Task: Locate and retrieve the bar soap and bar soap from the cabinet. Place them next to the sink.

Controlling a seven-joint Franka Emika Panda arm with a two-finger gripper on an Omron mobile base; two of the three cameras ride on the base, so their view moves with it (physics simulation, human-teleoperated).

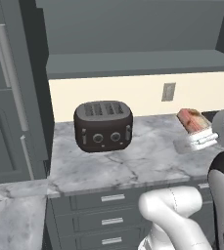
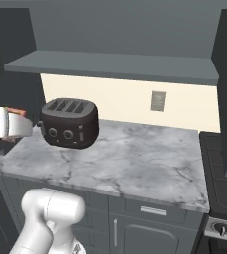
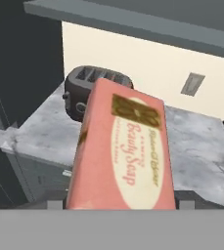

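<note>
My gripper (image 1: 200,133) is shut on a coral-pink bar soap (image 1: 191,119) and holds it in the air over the right part of the marble counter (image 1: 133,163). The hand view shows the bar soap (image 3: 125,151) close up, label facing the camera, standing up between the fingers of the gripper (image 3: 121,202). From the right base camera the gripper (image 2: 8,125) shows at the left edge, with a reddish corner of the bar soap (image 2: 15,112) peeking above it. The dark slate-grey cabinet, with its long shelf board (image 1: 138,62) (image 2: 115,65), hangs above the counter. The sink is out of view.
A dark four-slot toaster (image 1: 103,126) (image 2: 69,122) (image 3: 81,88) stands on the counter (image 2: 135,158) by the wall. A wall outlet (image 1: 168,91) (image 2: 157,100) sits to the right of it. Grey drawers (image 1: 112,210) run below. A stove (image 2: 219,163) lies right, tall panels (image 1: 6,97) left.
</note>
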